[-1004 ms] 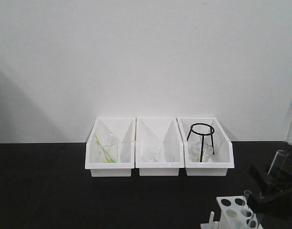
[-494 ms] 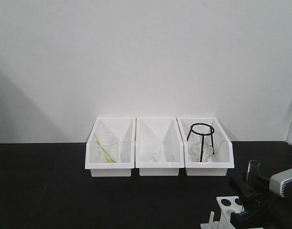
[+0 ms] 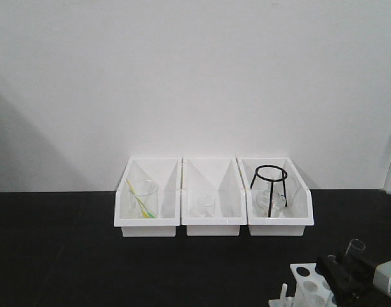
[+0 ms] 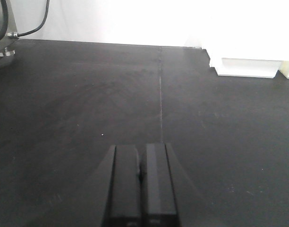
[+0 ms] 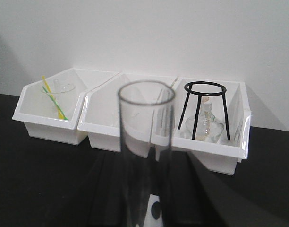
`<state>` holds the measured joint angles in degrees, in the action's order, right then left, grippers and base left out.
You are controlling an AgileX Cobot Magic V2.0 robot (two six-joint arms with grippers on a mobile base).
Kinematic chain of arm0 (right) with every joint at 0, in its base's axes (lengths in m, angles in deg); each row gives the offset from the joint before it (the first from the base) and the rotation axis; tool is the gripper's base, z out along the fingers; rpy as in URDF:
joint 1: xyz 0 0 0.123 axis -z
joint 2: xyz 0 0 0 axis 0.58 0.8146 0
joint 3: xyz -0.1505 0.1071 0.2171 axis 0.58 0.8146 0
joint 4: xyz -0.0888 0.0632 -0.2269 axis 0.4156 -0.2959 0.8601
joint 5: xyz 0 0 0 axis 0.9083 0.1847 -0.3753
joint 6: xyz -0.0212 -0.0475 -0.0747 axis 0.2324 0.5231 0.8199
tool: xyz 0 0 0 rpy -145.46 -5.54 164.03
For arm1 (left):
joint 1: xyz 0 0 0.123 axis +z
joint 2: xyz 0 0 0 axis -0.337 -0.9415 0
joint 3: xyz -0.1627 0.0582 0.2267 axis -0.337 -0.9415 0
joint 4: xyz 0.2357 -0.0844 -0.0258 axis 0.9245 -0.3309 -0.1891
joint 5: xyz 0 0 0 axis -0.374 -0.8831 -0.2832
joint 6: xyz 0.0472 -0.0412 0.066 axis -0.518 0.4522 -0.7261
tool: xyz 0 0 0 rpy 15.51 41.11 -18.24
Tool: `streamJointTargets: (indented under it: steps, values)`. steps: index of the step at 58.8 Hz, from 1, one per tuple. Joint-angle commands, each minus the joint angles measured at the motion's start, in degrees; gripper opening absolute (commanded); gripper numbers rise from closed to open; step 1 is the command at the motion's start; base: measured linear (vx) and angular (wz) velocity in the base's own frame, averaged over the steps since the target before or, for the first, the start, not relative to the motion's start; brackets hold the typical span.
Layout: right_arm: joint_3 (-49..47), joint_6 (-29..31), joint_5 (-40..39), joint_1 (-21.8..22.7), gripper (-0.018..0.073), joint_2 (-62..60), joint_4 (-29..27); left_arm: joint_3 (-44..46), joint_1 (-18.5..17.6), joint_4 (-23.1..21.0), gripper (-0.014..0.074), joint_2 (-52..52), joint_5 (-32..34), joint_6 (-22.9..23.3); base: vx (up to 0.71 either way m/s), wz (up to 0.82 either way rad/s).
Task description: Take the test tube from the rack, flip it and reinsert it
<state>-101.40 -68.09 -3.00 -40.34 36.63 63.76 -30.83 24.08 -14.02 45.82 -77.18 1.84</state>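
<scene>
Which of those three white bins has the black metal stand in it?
The right-hand bin of the row. A black ring-topped tripod stand sits in it over some glassware; the other two bins hold only clear beakers, one with a yellow-green stick.

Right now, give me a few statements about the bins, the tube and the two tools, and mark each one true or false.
1. The black tripod stand sits in the middle bin. False: it stands in the right bin.
2. The right tool holds the test tube with its open rim up. True.
3. The left tool grips a beaker. False: its jaws are shut on nothing, over bare black table.
4. The left bin holds a beaker with a yellow-green stick. True.
5. The rack is white. True.
</scene>
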Motion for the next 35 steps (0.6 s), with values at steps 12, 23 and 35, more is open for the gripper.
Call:
streamJointTargets:
  steps: [12, 23, 35]
  values:
    - [-1.15, -1.75, -6.90, 0.18, -0.0005, 5.77, -0.21, 0.01, -0.42, -0.20, -0.0006, 0.63, 4.99, -0.02, 0.00, 0.00]
    - [-1.15, -1.81, -8.35, 0.18, 0.0052, 10.12, 2.72, 0.01, -0.42, -0.20, -0.0006, 0.63, 4.99, -0.02, 0.00, 0.00]
    - [-1.15, -2.12, -8.35, 0.18, 0.0257, 11.39, 5.29, 0.01, -0.42, -0.20, -0.0006, 0.63, 4.99, -0.02, 0.00, 0.00]
